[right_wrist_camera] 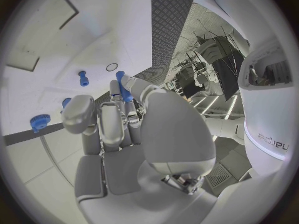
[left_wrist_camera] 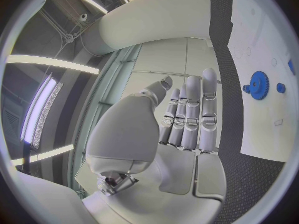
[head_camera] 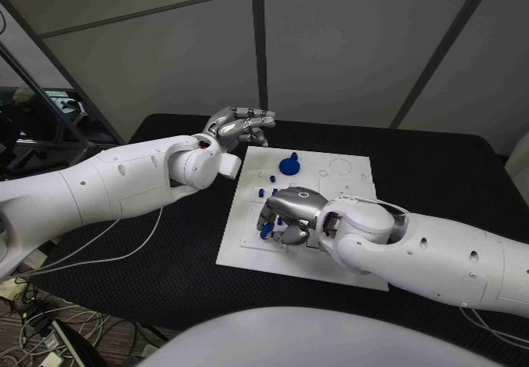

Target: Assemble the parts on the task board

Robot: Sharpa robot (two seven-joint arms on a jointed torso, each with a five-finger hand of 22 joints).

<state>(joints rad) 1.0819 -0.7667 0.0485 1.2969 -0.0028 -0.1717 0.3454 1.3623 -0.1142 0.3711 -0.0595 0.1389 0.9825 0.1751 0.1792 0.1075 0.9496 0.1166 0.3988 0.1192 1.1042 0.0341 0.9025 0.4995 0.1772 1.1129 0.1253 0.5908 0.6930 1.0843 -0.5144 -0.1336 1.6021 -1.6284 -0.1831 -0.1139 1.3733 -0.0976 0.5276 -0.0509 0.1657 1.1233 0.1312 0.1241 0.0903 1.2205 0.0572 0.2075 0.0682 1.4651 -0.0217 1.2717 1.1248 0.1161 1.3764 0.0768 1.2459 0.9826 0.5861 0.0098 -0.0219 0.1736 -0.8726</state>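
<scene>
Head view: white rectangular task board [head_camera: 331, 252] flat on the black table [head_camera: 441, 176]. Blue toothed gear part [head_camera: 289, 165] lying flat on the board's far half, small blue pegs [head_camera: 271, 180] just nearer. Silver right hand [head_camera: 289, 216] down over the board's middle, fingers curled around a slim blue peg [head_camera: 267, 232] whose tip shows below them. Silver left hand [head_camera: 237, 124] raised past the board's far left corner, apart from every part.

Left wrist view: left-hand fingers [left_wrist_camera: 193, 112] straight and side by side, thumb apart, nothing held. Gear [left_wrist_camera: 258, 84] and a small blue stud [left_wrist_camera: 281, 87] on the board [left_wrist_camera: 261, 129] off to the side of the hand.

Right wrist view: slim peg [right_wrist_camera: 123, 87] pinched between the right-hand fingers [right_wrist_camera: 112, 119] and thumb, pointing toward the board. Another blue peg [right_wrist_camera: 82, 78] standing upright close by, beside a small ring-marked hole [right_wrist_camera: 111, 66]; gear [right_wrist_camera: 39, 122] further off.

Step in hand, by judgement: carrying the pinched peg to its socket. Next move calls for lining the peg upright over a free hole, possibly the ringed one, then pressing straight down without knocking the standing peg.
</scene>
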